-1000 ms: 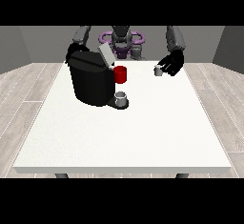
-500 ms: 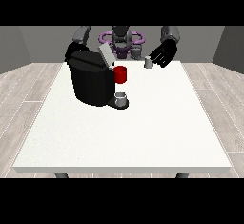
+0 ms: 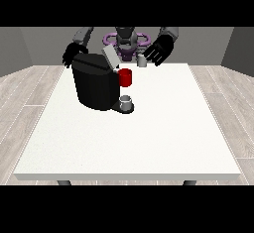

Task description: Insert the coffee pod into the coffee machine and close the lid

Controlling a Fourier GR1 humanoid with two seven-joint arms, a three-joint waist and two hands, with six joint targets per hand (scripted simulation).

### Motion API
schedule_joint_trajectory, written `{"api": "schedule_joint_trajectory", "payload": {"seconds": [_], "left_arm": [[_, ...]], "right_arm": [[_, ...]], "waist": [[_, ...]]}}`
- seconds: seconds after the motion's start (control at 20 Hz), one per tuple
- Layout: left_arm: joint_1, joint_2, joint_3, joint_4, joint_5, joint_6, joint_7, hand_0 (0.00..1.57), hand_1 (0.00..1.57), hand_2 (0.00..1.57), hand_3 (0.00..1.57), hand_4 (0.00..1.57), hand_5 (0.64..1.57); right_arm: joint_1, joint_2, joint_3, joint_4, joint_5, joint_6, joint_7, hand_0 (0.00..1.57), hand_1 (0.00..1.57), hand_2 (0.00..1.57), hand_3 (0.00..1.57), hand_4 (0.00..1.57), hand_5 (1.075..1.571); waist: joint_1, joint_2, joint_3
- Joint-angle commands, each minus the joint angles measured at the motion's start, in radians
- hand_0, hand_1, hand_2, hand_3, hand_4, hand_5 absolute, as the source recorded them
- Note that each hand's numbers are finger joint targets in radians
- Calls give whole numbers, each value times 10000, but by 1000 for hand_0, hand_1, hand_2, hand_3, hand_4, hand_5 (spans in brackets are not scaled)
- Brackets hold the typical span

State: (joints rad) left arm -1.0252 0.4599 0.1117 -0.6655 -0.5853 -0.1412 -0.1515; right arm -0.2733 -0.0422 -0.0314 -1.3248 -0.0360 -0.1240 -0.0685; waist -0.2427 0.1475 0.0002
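A black coffee machine [image 3: 95, 82] stands on the white table [image 3: 149, 133], left of the middle. Its grey lid [image 3: 109, 56] is tilted up and open, and a red part [image 3: 125, 77] sticks out of its front. A small grey coffee pod [image 3: 142, 61] hangs above the table's far edge, held at the fingers of the hand at the view's right [image 3: 159, 51], just right of the open lid. The hand at the view's left [image 3: 72, 54] hovers behind the machine's far left corner, fingers relaxed, holding nothing.
A small grey cup [image 3: 126, 101] sits on the machine's drip tray. The robot's torso [image 3: 126, 41] is behind the table's far edge. The table's near half and right side hold no objects.
The hand at the view's right has risen off the table with the pod and moved left towards the machine's open lid. The other hand has barely moved.
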Motion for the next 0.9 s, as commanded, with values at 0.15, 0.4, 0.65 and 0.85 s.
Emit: {"api": "schedule_joint_trajectory", "payload": {"seconds": [0.15,0.4,0.65,0.85], "left_arm": [[-918,-221,-6,-5,-202,226,408,1264,1264,1319,1251,516,1571],[-1239,556,243,248,-153,-385,240,1281,1281,1306,1226,501,1571],[-1528,-204,52,132,-378,205,606,1307,1307,1328,1239,487,1571],[-1575,369,260,464,-250,-441,342,1305,1305,1326,1229,500,1571]], "right_arm": [[-681,-99,32,-244,248,-281,468,0,0,0,0,541,1571],[-388,-211,-100,-562,42,-97,402,0,0,0,0,480,1571],[-1083,-249,-336,-371,-6,-287,665,0,0,0,0,480,1571],[-439,278,153,-657,228,-498,263,0,0,0,0,530,1571]], "waist": [[-372,561,0],[-561,623,0],[-490,934,1],[-572,916,-1]]}}
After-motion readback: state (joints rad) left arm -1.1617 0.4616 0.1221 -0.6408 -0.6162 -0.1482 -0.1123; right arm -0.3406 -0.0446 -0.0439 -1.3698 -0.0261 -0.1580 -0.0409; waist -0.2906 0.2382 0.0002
